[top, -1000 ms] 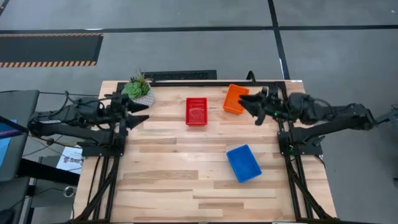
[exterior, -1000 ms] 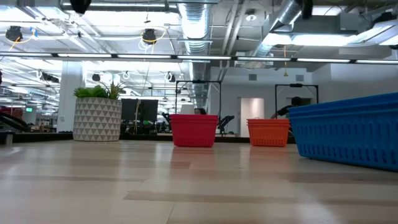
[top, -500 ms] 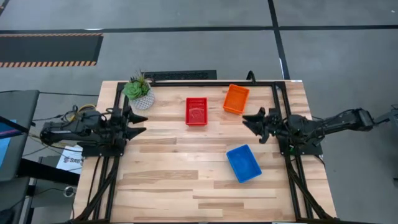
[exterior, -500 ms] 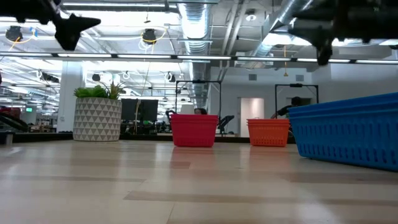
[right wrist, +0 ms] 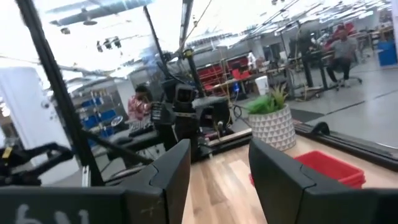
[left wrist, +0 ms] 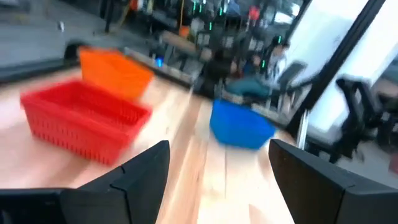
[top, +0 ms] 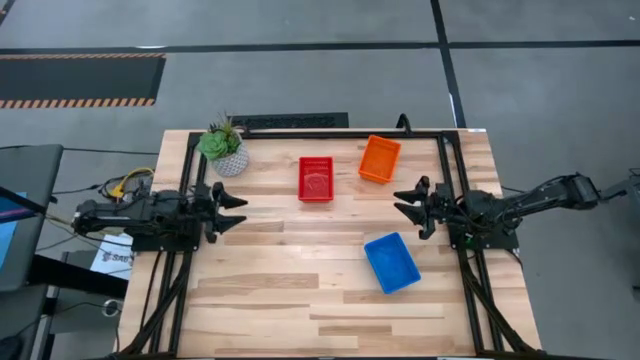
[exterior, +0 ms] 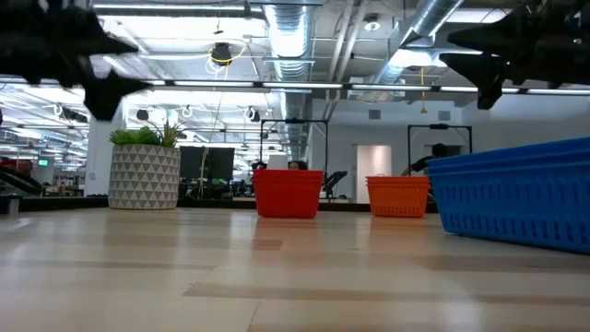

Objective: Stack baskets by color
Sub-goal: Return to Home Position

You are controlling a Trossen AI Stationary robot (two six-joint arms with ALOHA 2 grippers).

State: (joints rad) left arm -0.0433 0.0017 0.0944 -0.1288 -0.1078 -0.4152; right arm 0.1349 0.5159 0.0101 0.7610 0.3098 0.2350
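Observation:
Three baskets rest by their bottoms on the wooden table: a red basket (top: 316, 179) at the far middle, an orange basket (top: 379, 159) to its right, and a blue basket (top: 391, 262) nearer the front right. My left gripper (top: 238, 210) hovers open at the table's left side and points toward the baskets; its wrist view shows the red basket (left wrist: 84, 118), the orange basket (left wrist: 115, 71) and the blue basket (left wrist: 239, 124) well ahead. My right gripper (top: 401, 203) hovers open at the right side, between the orange and blue baskets, with nothing between its fingers.
A small potted green plant (top: 225, 147) stands at the far left corner, just beyond my left gripper. A black frame rail (top: 300, 122) runs along the far edge. Bare wood (top: 290, 290) spreads across the table's near half.
Both grippers have come down from above and now hang lower over the table, each drawn a little toward the near edge at its own side. Their fingers have stayed apart. The baskets have kept their places.

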